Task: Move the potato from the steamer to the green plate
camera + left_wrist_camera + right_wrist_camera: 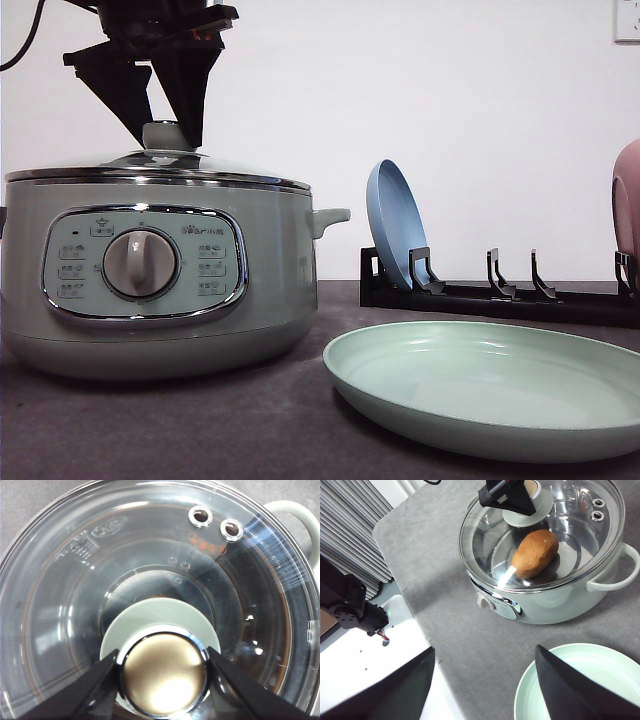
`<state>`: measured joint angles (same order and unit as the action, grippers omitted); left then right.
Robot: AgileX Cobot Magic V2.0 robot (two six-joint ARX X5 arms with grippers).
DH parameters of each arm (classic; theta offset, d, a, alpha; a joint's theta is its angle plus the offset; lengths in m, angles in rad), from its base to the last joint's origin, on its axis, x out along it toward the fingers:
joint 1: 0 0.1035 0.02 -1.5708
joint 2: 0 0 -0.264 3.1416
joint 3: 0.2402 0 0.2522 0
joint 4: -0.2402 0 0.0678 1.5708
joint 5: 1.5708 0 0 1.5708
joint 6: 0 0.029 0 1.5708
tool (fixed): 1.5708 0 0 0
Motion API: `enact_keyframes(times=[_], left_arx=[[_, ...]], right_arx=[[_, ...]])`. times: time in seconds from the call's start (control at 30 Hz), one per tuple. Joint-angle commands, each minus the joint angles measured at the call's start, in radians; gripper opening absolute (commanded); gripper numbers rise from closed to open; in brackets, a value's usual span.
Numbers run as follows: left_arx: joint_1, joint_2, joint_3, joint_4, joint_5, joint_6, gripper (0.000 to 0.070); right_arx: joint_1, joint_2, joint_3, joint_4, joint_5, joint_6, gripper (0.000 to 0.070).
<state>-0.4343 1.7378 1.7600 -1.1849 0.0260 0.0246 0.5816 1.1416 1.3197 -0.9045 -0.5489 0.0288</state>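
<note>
nearest you, the green plate (490,385) lies empty at right, just beside the steamer (150,275), so the carry will be short. your left gripper (163,672) has its fingers against both sides of the lid knob (164,674), pinching it, likely to lift the lid (545,530). your right gripper (482,680) hangs spread near the plate. the potato (535,553) sits inside the steamer. panel lettering is too small to read.

Orange-brown potato (535,553) lies on its side inside pale-green steamer (160,290), glass lid on; mint-green plate (490,385) sits flat on table just beside steamer, nothing on it
</note>
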Motion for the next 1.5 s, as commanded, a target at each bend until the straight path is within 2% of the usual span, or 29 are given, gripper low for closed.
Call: enact_keyframes(times=[0.0,0.07,0.13,0.43,0.77,0.93,1.13,1.47], left_arx=[[0.000,0.007,0.020,-0.027,-0.002,-0.010,0.0170],[0.000,0.007,0.020,-0.032,-0.001,-0.010,0.0067],[0.000,0.007,0.020,-0.037,-0.002,-0.010,0.0002],[0.015,-0.017,0.036,-0.034,-0.003,-0.006,0.0001],[0.079,-0.151,0.100,-0.021,-0.004,-0.007,0.0001],[0.139,-0.228,0.100,-0.031,-0.010,-0.006,0.0001],[0.223,-0.304,0.100,-0.084,-0.082,0.009,0.0001],[0.382,-0.343,0.100,-0.162,-0.131,0.017,0.0000]], right_arx=[[0.006,0.014,0.016,0.005,0.001,-0.014,0.0398],[0.006,0.014,0.016,0.005,0.001,-0.014,0.0398],[0.006,0.014,0.016,0.005,0.001,-0.014,0.0398],[0.006,0.014,0.016,0.006,0.001,0.004,0.0398],[0.007,0.014,0.016,0.007,0.003,0.038,0.0398],[0.007,0.015,0.016,0.017,0.008,0.054,0.0398],[0.007,0.023,0.016,0.032,0.008,0.083,0.0399],[0.023,0.088,0.017,0.040,0.008,0.099,0.0399]])
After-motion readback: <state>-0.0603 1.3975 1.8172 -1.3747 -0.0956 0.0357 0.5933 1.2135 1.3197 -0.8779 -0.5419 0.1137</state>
